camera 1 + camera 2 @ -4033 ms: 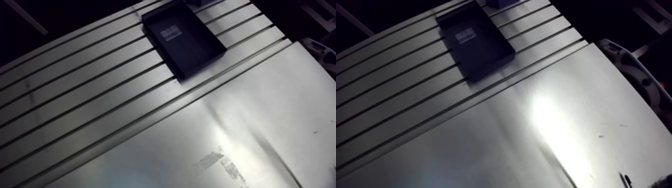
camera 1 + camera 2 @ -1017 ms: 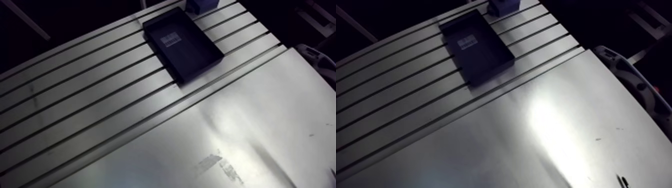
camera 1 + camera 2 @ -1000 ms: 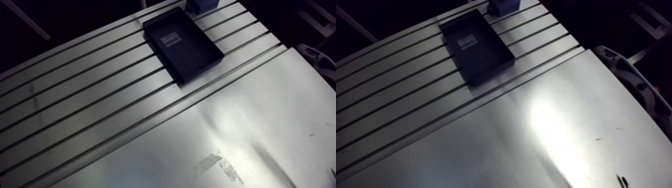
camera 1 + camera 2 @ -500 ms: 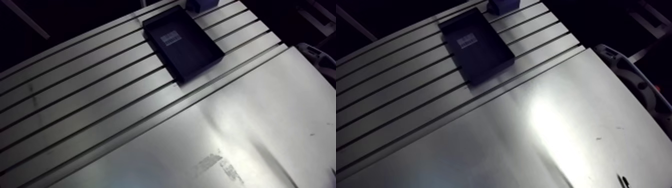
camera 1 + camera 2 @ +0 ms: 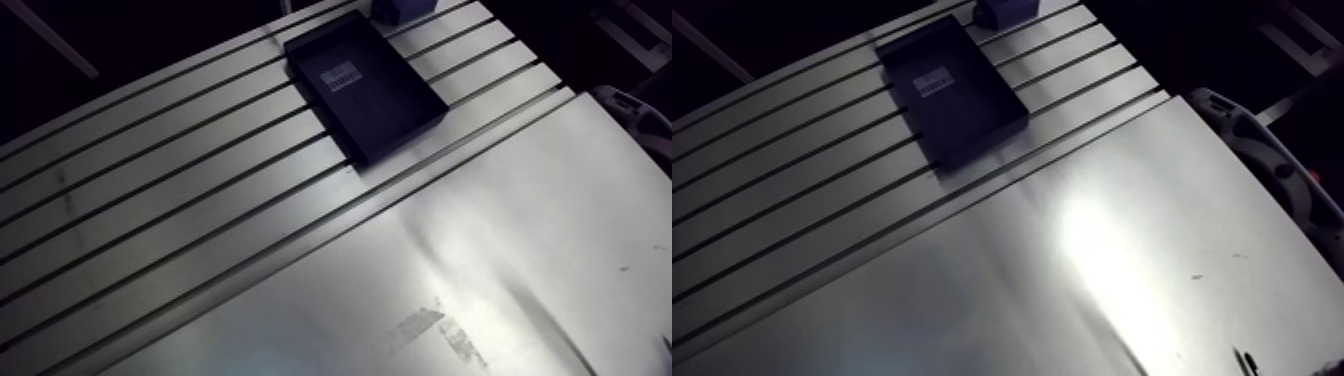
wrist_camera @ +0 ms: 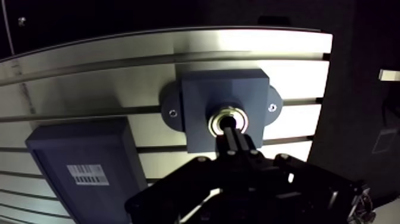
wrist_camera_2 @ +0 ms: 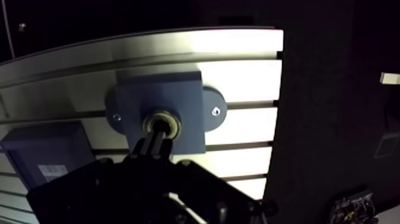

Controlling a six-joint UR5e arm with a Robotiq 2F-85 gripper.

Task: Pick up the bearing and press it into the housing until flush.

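In the wrist view a blue-grey housing with two screwed side flanges sits on the slotted table. The bearing shows as a bright metal ring seated in the housing's round bore. My gripper reaches down onto the bearing's middle, its two dark fingers pressed together with nothing between them. The fingertips hide the bearing's centre. I cannot tell whether the bearing is flush with the housing's face. In the arm view only a corner of the housing shows at the table's far edge, and the gripper is out of frame.
A shallow black tray with a white barcode label lies on the slots beside the housing, also seen in the wrist view as the tray. A smooth metal sheet covers the near table. A grey curved device sits at the right edge.
The arm view has shifted a little since the earliest frames, bringing more of the housing's corner into sight. The tray and housing have not moved on the table.
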